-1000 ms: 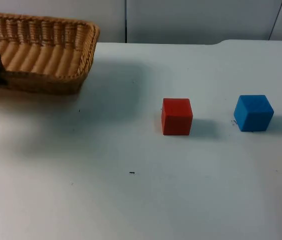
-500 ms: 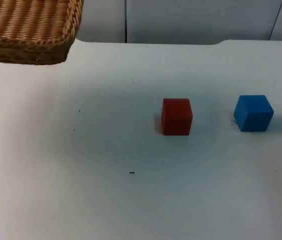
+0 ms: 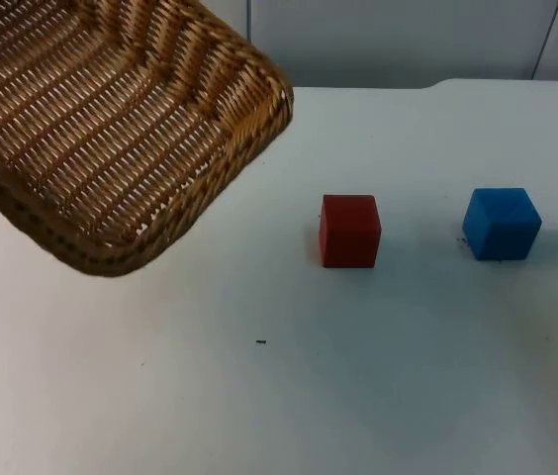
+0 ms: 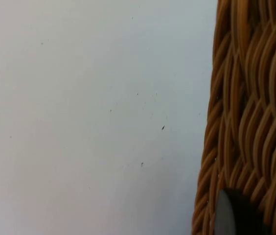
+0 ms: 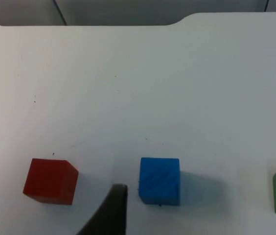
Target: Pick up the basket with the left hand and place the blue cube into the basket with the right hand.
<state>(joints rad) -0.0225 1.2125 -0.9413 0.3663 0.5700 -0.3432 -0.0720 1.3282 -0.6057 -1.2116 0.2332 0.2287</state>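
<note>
Aloft at ten o'clock, the basket hangs tilted, rim pinched by the left gripper, while the blue cube waits at three o'clock beside the red cube; the right gripper, finger spread unclear, must next descend on it.

- Your left gripper is pressed against the woven wall of the basket; in the left wrist view you see one dark rounded fingertip lying on the wicker.
- Your right gripper hangs above the table, and in the right wrist view one black fingertip rises just beside the blue cube.
- You cannot judge from these views how far the right gripper's fingers are spread.
</note>
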